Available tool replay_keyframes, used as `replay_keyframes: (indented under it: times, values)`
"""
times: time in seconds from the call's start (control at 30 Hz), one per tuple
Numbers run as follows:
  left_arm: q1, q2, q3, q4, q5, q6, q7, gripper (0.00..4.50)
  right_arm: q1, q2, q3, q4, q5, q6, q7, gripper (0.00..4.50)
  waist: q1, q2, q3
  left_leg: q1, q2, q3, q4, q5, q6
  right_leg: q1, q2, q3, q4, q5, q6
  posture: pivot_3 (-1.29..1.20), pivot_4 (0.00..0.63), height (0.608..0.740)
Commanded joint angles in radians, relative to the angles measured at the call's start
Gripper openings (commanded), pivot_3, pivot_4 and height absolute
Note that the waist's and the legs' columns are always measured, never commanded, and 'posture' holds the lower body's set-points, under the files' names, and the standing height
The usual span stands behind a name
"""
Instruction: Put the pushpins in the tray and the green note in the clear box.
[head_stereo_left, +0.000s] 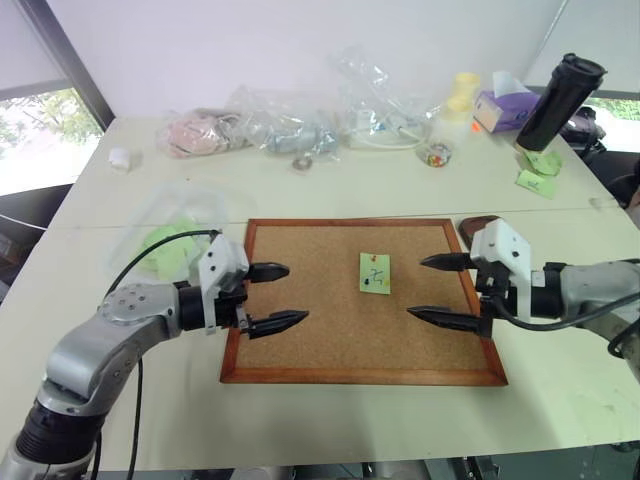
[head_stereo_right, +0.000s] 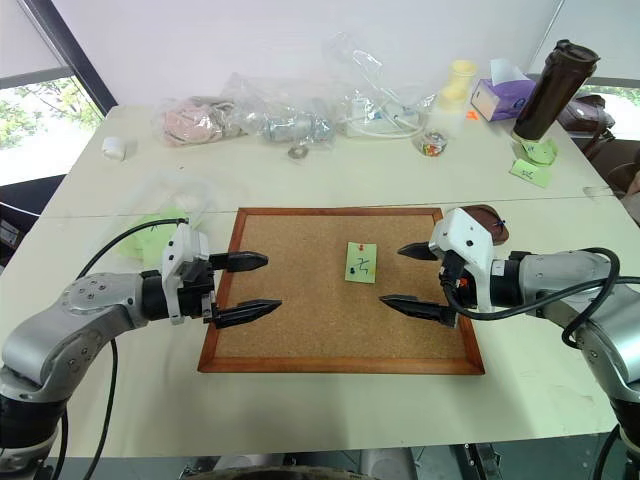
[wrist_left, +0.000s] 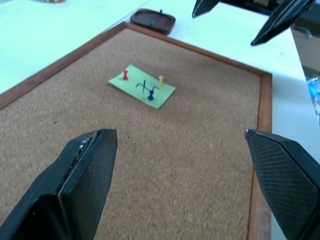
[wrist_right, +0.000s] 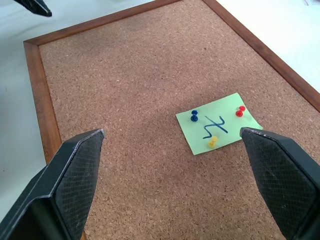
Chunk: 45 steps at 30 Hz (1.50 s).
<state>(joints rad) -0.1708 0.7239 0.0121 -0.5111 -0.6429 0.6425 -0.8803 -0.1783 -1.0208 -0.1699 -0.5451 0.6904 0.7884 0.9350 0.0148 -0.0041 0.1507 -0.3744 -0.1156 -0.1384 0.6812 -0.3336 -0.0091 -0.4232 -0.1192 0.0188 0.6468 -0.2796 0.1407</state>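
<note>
Head views: note (head_stereo_left: 374, 272) lies pinned near the middle of the cork board (head_stereo_left: 300, 345), left gripper (head_stereo_left: 272, 297) and right gripper (head_stereo_left: 437, 290) hovering at either side, jaws spread and empty. Clear box (head_stereo_left: 170, 248) sits left of the board.

Left wrist: tray (wrist_left: 153, 21) beyond the board's corner; red pin (wrist_left: 125, 75), blue pin (wrist_left: 150, 95), yellow pin (wrist_left: 161, 79) on the note.

Right wrist: same three pins, fingers (wrist_right: 70, 185) wide apart.

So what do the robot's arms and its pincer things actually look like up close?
Each arm is a chain of rounded silver-grey metal segments with black joints, and a loose black cable loops alongside. At the wrist sits a blocky white housing. From it the left gripper and the right gripper each carry two black fingers tapering to sharp points. The inner faces of the fingers have a fine cross-hatched grip texture.
</note>
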Motion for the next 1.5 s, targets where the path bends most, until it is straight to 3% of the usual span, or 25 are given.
replay_keyframes:
  times: [0.03, 0.37, 0.47, 0.67, 0.7, 0.73, 1.03, 1.27, 1.43, 1.5]
  values:
    - [-0.013, 0.001, 0.003, 0.002, 0.022, -0.039, -0.008, 4.46, -0.008, 0.004, -0.014, -0.015, 0.004, -0.012, 0.000, 4.50, 0.000, 0.000, 0.000, 0.000, 0.000, 0.000, 0.000, 0.000, 0.000, 0.000, 0.000, 0.000, 0.000, 0.000, 0.000, 0.00, 0.150, 0.740]
    - [-0.032, -0.014, -0.005, 0.019, 0.038, -0.052, -0.009, 4.46, -0.019, 0.006, -0.006, 0.000, -0.004, -0.017, -0.003, 4.50, 0.000, 0.000, 0.000, 0.000, 0.000, 0.000, 0.000, 0.000, 0.000, 0.000, 0.000, 0.000, 0.000, 0.000, 0.000, 0.00, 0.150, 0.740]
    - [-0.042, -0.026, -0.010, 0.018, 0.026, -0.037, -0.004, 3.72, -0.022, 0.006, -0.004, 0.001, -0.004, -0.018, -0.001, 4.50, 0.000, 0.000, 0.000, 0.000, 0.000, 0.000, 0.000, 0.000, 0.000, 0.000, 0.000, 0.000, 0.000, 0.000, 0.000, 0.00, 0.150, 0.740]
    - [-0.059, -0.072, -0.131, 0.063, 0.152, -0.130, -0.001, 0.68, -0.038, 0.016, 0.018, 0.016, -0.016, -0.027, -0.002, 4.50, 0.000, 0.000, 0.000, 0.000, 0.000, 0.000, 0.000, 0.000, 0.000, 0.000, 0.000, 0.000, 0.000, 0.000, 0.000, 0.00, 0.150, 0.740]
    - [-0.061, -0.089, -0.152, 0.082, 0.187, -0.162, 0.011, 0.23, -0.046, 0.022, 0.025, 0.022, -0.022, -0.032, -0.005, 4.50, 0.000, 0.000, 0.000, 0.000, 0.000, 0.000, 0.000, 0.000, 0.000, 0.000, 0.000, 0.000, 0.000, 0.000, 0.000, 0.00, 0.150, 0.740]
    - [-0.061, -0.101, -0.168, 0.100, 0.211, -0.181, 0.016, 0.10, -0.057, 0.029, 0.034, 0.031, -0.031, -0.040, -0.008, 4.50, 0.000, 0.000, 0.000, 0.000, 0.000, 0.000, 0.000, 0.000, 0.000, 0.000, 0.000, 0.000, 0.000, 0.000, 0.000, 0.00, 0.150, 0.740]
    - [0.008, -0.164, -0.266, 0.286, 0.388, -0.391, 0.016, 0.10, -0.196, 0.176, 0.148, 0.201, -0.156, -0.093, -0.101, 4.50, -0.002, 0.000, 0.000, 0.000, 0.000, 0.000, 0.000, 0.000, 0.000, -0.001, 0.000, -0.001, 0.000, 0.000, 0.000, 0.00, 0.150, 0.740]
    - [0.027, -0.187, -0.273, 0.393, 0.436, -0.460, 0.018, 0.10, -0.323, 0.323, 0.257, 0.379, -0.255, -0.096, -0.167, 4.50, -0.001, 0.001, -0.001, 0.001, 0.000, 0.000, 0.001, 0.000, 0.000, 0.000, 0.000, -0.001, 0.001, 0.000, 0.000, 0.00, 0.150, 0.740]
    - [0.038, -0.194, -0.272, 0.410, 0.448, -0.484, 0.027, 0.10, -0.360, 0.361, 0.307, 0.472, -0.326, -0.153, -0.144, 4.50, -0.001, 0.002, -0.001, 0.001, -0.001, 0.000, 0.001, 0.000, -0.001, 0.001, 0.000, -0.001, 0.001, 0.000, 0.000, 0.00, 0.150, 0.740]
    - [0.042, -0.196, -0.271, 0.408, 0.450, -0.486, 0.032, 0.00, -0.370, 0.372, 0.315, 0.508, -0.349, -0.168, -0.145, 3.94, -0.001, 0.002, -0.001, 0.001, -0.001, 0.000, 0.001, 0.000, -0.001, 0.001, 0.000, -0.001, 0.001, 0.000, 0.000, 0.00, 0.150, 0.740]
